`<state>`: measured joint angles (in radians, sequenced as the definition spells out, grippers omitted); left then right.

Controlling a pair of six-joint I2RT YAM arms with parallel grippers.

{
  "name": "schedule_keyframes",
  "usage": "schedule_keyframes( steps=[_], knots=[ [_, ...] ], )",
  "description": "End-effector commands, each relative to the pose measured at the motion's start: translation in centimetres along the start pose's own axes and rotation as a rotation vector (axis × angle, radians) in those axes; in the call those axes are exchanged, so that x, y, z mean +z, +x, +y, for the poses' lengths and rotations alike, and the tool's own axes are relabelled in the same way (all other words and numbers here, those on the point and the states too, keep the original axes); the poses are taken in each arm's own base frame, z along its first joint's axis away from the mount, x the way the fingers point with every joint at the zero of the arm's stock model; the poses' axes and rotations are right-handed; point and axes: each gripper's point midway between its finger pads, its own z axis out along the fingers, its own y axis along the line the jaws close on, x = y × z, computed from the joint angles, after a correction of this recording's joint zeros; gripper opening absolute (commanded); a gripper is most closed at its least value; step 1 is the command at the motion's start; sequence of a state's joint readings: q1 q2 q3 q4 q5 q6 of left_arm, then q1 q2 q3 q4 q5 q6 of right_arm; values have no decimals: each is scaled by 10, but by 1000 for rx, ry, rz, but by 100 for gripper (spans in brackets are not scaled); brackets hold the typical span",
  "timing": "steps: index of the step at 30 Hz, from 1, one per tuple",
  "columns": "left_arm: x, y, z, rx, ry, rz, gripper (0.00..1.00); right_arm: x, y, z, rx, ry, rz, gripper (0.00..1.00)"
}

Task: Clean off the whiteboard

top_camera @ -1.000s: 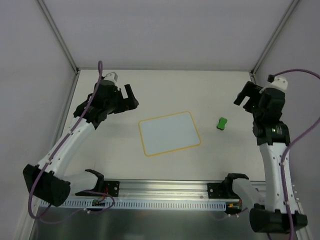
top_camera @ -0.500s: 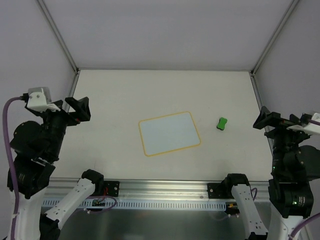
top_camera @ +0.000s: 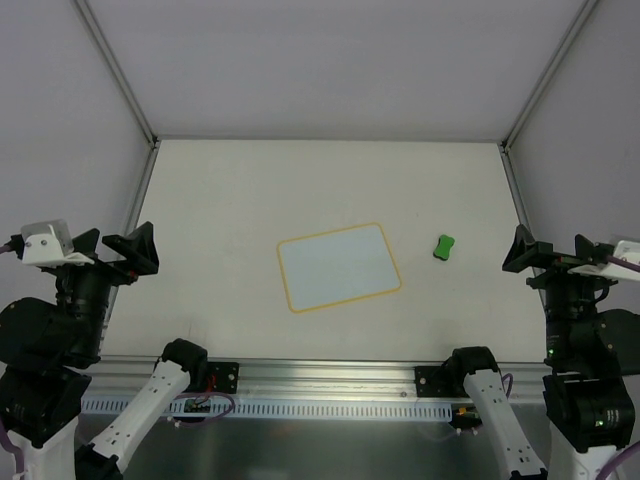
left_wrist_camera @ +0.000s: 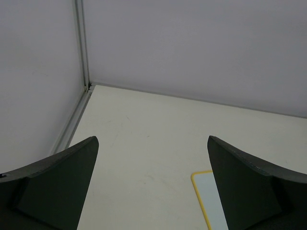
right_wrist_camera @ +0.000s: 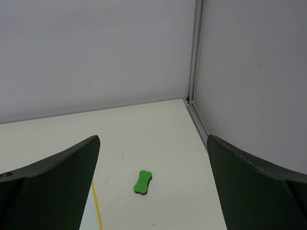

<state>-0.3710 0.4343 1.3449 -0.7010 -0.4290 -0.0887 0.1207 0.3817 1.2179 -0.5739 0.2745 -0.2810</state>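
Note:
The whiteboard (top_camera: pixel 339 266) lies flat in the middle of the table, pale blue-white with a yellow border and no drawing on it. Its left corner shows in the left wrist view (left_wrist_camera: pixel 206 201), its edge in the right wrist view (right_wrist_camera: pixel 95 206). A small green bone-shaped block (top_camera: pixel 444 246) lies just right of the board, also in the right wrist view (right_wrist_camera: pixel 143 182). My left gripper (top_camera: pixel 120 247) is open and empty, raised at the near left. My right gripper (top_camera: pixel 535 256) is open and empty, raised at the near right.
Grey walls and metal frame posts enclose the table on the left, back and right. A slotted metal rail (top_camera: pixel 320 400) with the arm bases runs along the near edge.
Both arms have pulled back from over the table to raised poses at the near left and near right. The whiteboard and green block have not moved.

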Motion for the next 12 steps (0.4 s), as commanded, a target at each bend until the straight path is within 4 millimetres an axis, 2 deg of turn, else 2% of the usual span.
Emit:
schedule_keyframes(
  steps=[1,7,12],
  knots=[
    [1,5,2,9,-13,17,99,1,-8,-2,-21,3,-32,99],
    [9,19,-1,2,-22,58,99,-1,-5,-1,-22,-12,-30,99],
    [12,23,-3,-11,-20,74,99,0,-8,-2,-25,-7,-37,99]
  ],
)
